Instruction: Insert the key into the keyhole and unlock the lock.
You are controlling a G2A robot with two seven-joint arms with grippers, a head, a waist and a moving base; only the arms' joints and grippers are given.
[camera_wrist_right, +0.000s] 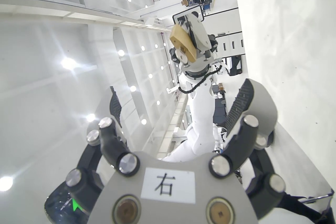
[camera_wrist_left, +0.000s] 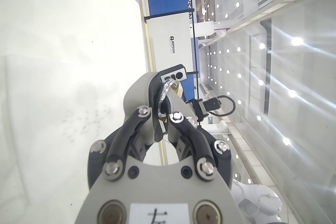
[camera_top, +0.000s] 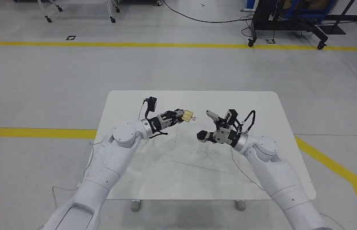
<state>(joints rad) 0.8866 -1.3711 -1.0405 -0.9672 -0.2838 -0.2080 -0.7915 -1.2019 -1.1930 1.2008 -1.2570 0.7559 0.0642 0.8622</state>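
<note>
A brass padlock (camera_top: 188, 116) with a silver shackle hangs above the middle of the white table (camera_top: 258, 109). My left gripper (camera_top: 181, 115) is shut on it. In the left wrist view the shackle (camera_wrist_left: 166, 92) and a strip of brass body (camera_wrist_left: 179, 90) show between the fingers (camera_wrist_left: 143, 96) of the left gripper (camera_wrist_left: 164, 104). My right gripper (camera_top: 204, 125) faces the padlock from a short distance, open, with nothing between its fingers. In the right wrist view the padlock (camera_wrist_right: 183, 43) sits beyond the right gripper (camera_wrist_right: 179, 104), its brass body turned this way.
Faint scribble marks (camera_top: 206, 154) lie on the table below the grippers. The tabletop's rounded edges run beneath both arms. Yellow floor lines (camera_top: 167, 45) and wheeled frames (camera_top: 287, 26) stand far behind the table.
</note>
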